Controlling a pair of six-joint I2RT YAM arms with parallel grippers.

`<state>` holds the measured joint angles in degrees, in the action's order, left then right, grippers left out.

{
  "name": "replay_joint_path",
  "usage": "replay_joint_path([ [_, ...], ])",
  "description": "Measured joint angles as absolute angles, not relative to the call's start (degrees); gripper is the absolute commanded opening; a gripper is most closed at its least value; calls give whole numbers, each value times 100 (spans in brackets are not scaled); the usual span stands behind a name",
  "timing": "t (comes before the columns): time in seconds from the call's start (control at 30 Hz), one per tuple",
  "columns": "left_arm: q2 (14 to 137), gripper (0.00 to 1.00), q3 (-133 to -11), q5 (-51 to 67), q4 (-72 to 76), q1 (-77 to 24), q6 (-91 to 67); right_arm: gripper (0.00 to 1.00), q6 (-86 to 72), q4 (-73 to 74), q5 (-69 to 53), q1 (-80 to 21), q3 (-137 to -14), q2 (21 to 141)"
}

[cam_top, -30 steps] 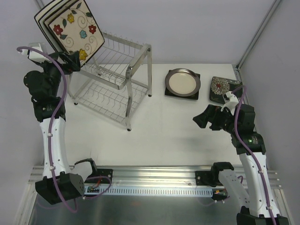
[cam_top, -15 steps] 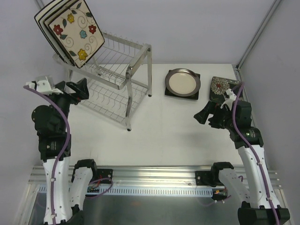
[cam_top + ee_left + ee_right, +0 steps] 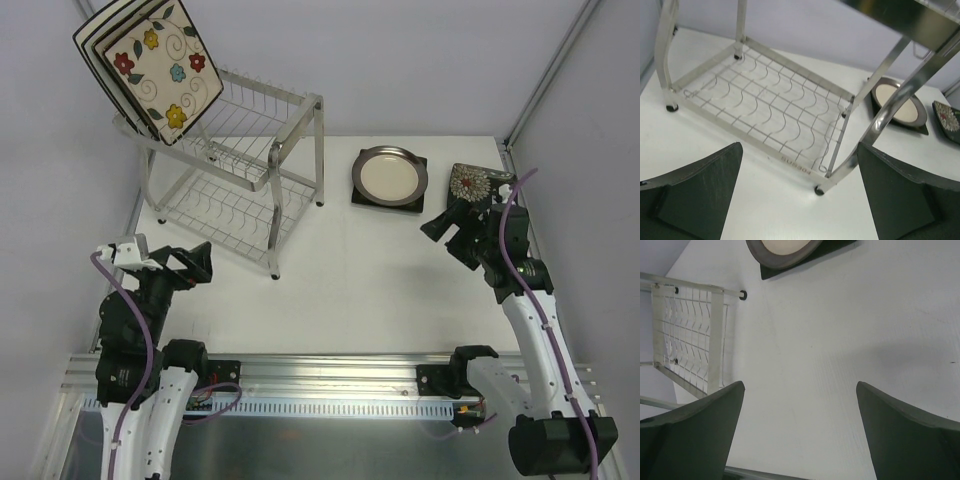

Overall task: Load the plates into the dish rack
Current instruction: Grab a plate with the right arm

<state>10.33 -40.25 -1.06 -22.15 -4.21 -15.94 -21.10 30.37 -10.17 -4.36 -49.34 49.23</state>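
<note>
Left fingers [image 3: 700, 195] and right fingers [image 3: 900, 440] gape wide, empty; with plates [image 3: 150, 70] leaning atop the dish rack [image 3: 250, 175] at the surface's [image 3: 360, 270] far-left corner, the bloomed plate [image 3: 468, 183] by the right edge may skid when pinched.

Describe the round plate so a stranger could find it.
Start at the silver dish rack on the left. Just right of it, the round plate lies on a dark square plate. It's the only round one, cream with a grey rim.

The top view looks down from high behind; 2 low, close wrist views both show the dish rack [image 3: 790, 117].
</note>
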Motion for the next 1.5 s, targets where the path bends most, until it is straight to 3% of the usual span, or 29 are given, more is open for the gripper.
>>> replay_joint_path([
  [0.33,117,99,-3299,309,-2773,-467,-1977,100,-2980,2438,-768,-320,-4552,5028],
  [0.77,54,99,-2790,639,-2998,-491,-2171,97,-3450,1754,-620,287,-4528,5765],
  [1.1,51,99,-2779,587,-2998,-491,-2174,82,-3876,1461,-349,775,-4731,6882],
  [1.5,51,99,-2764,563,-2998,-491,-2174,75,-3981,311,-823,176,-5723,8816],
])
